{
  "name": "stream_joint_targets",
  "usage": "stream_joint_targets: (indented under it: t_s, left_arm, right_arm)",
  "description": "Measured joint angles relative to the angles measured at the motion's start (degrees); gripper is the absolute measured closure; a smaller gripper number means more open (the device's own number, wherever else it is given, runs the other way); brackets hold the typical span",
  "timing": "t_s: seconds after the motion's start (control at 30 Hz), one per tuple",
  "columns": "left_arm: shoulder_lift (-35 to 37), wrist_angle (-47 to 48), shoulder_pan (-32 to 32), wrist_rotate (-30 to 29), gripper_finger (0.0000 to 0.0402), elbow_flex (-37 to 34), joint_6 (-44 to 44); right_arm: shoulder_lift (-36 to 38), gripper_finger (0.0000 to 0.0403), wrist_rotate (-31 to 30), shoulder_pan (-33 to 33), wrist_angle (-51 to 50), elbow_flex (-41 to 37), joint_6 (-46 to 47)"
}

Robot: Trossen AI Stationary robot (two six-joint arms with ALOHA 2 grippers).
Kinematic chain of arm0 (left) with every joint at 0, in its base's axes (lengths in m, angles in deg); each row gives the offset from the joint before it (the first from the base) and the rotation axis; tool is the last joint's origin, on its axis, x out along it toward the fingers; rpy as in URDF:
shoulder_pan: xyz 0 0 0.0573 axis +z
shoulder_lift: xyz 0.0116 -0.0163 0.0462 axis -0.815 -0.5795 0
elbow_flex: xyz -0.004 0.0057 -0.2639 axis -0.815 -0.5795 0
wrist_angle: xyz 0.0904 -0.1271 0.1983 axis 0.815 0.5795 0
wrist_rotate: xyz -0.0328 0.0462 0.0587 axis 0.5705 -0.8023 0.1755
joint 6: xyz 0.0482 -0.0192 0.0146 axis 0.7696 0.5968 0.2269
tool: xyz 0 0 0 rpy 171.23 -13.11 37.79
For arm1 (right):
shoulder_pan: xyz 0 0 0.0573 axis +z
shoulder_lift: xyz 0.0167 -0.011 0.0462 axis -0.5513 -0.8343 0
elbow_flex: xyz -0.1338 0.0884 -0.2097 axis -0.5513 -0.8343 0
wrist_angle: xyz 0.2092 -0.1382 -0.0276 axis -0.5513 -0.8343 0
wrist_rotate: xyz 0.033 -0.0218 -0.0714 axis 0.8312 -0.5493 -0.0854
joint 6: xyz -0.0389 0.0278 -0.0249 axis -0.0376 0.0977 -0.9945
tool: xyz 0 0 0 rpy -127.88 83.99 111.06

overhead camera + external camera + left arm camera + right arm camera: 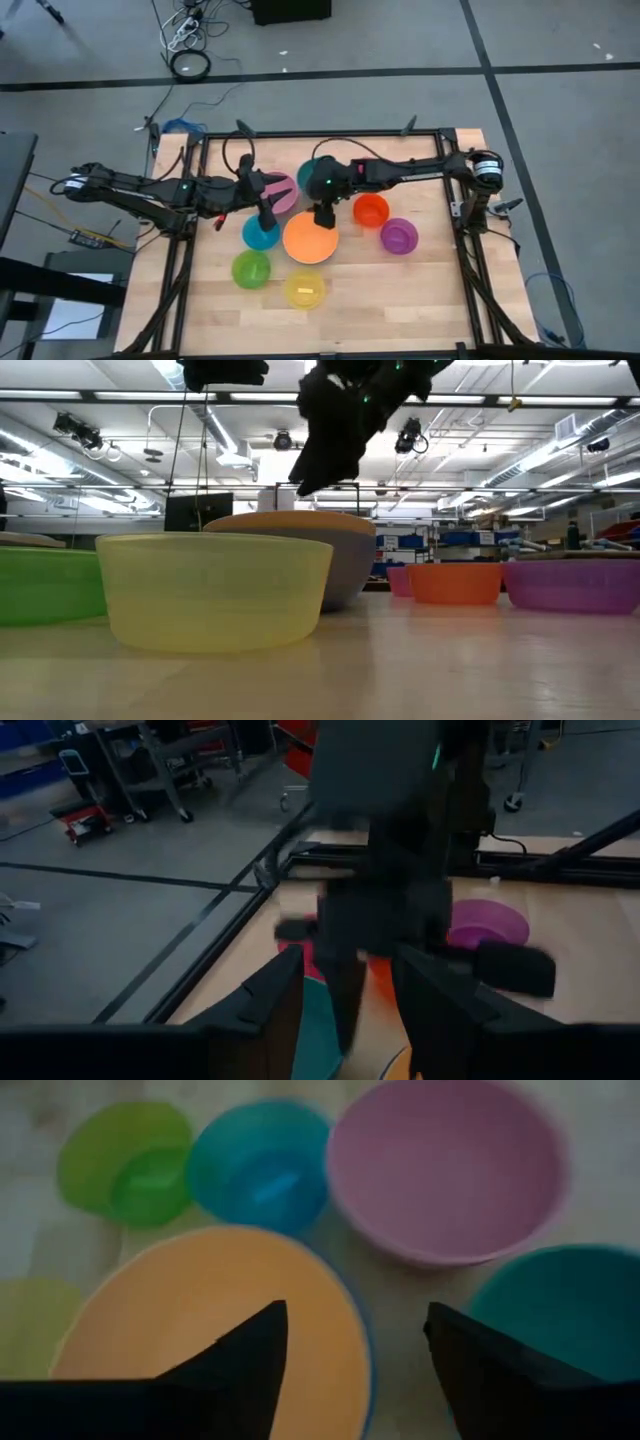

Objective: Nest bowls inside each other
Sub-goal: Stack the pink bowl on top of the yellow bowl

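Note:
A wide orange bowl (310, 238) rests inside a blue bowl, of which only the rim (362, 1342) shows. My right gripper (355, 1350) hangs open just above the orange bowl's far rim, empty. My left gripper (266, 214) hovers open between the pink bowl (282, 192) and the light blue bowl (260, 233), also empty. Standing singly on the table are a teal bowl (310, 174), a red-orange bowl (371, 210), a purple bowl (399, 236), a green bowl (251, 269) and a yellow bowl (304, 288).
A black frame (320, 134) runs around the wooden table (400, 300). Bare wood lies along the near edge and at the near right. The two arms stand close together over the table's middle, with the right arm (400, 870) right in front of my left gripper.

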Motion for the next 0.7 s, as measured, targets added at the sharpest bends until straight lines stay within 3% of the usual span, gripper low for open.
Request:
stream_joint_targets:
  t_s: [0.13,0.3,0.7]
  left_arm:
    - [0.24,4.08,0.0,-1.51,0.0238,0.0,2.52]
    - [0.9,15.53,0.22,-8.14,0.0238,0.0,2.91]
    - [0.85,35.66,0.91,-6.34,0.0238,0.0,3.14]
  right_arm:
    - [4.04,0.0171,-7.57,0.52,-2.15,0.0,0.0]
    - [11.06,0.0189,-17.29,2.12,-10.0,0.02,1.44]
    - [25.15,0.0206,-20.6,8.51,-28.48,0.02,11.63]
